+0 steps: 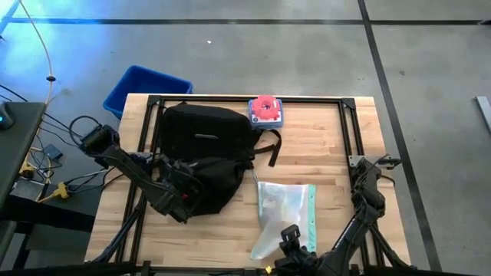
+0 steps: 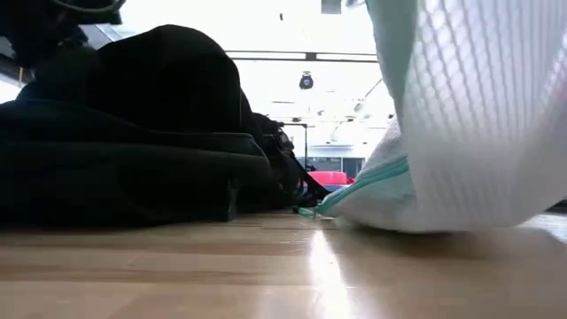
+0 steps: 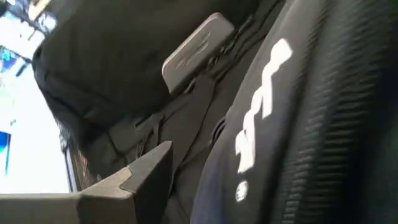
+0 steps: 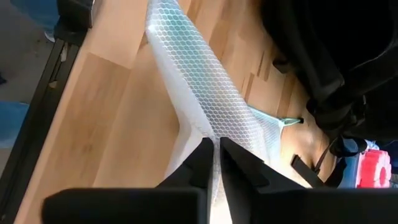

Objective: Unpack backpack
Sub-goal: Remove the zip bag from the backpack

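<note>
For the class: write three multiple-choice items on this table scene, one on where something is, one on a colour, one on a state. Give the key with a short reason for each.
1. Where does the red and blue object sit?
A. at the table's far edge, beside the backpack
B. inside the blue bin
C. on the mesh pouch

2. What colour is the mesh pouch's zipper trim?
A. orange
B. teal
C. black

3. How is the right gripper set?
A. wide open above the bin
B. shut on the mesh pouch
C. shut on a backpack strap

Key: 1 A, the high view shows it there; 2 B, teal edging shows in the low view; 3 B, the right wrist view shows mesh pinched between its fingers.
</note>
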